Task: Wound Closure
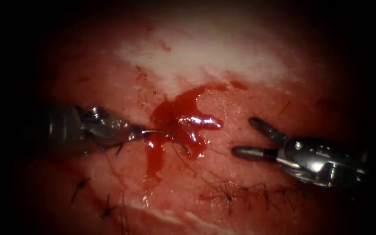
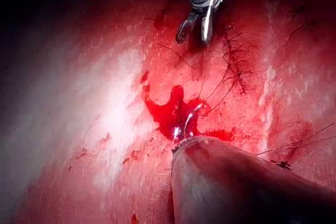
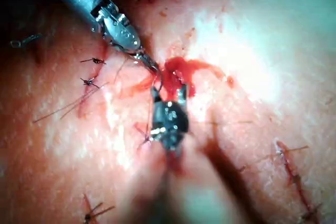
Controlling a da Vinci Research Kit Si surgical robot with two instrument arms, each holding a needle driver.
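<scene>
My left tool (image 1: pixel 136 132) comes in from the left, jaws shut on one end of the curved needle (image 1: pixel 164 135). The needle arcs rightward over the red fluid (image 1: pixel 183 119) pooled on the tissue (image 1: pixel 122 93). Its far end meets the surface at the pool's lower edge, and I cannot tell whether it is in the tissue. My right tool (image 1: pixel 245 137) waits to the right of the pool, jaws open, holding nothing. Dark thread (image 1: pixel 188 165) trails down and right from the needle. The right wrist view has the right tool (image 3: pixel 169 94) open just short of the left tool (image 3: pixel 151 65).
A stitched line with dark thread ends (image 1: pixel 240 191) runs along the lower right of the tissue. Two knots with cut ends (image 1: pixel 81 185) sit at the lower left. In the left wrist view the right tool (image 2: pixel 195 32) hangs open beside stitches (image 2: pixel 236 72).
</scene>
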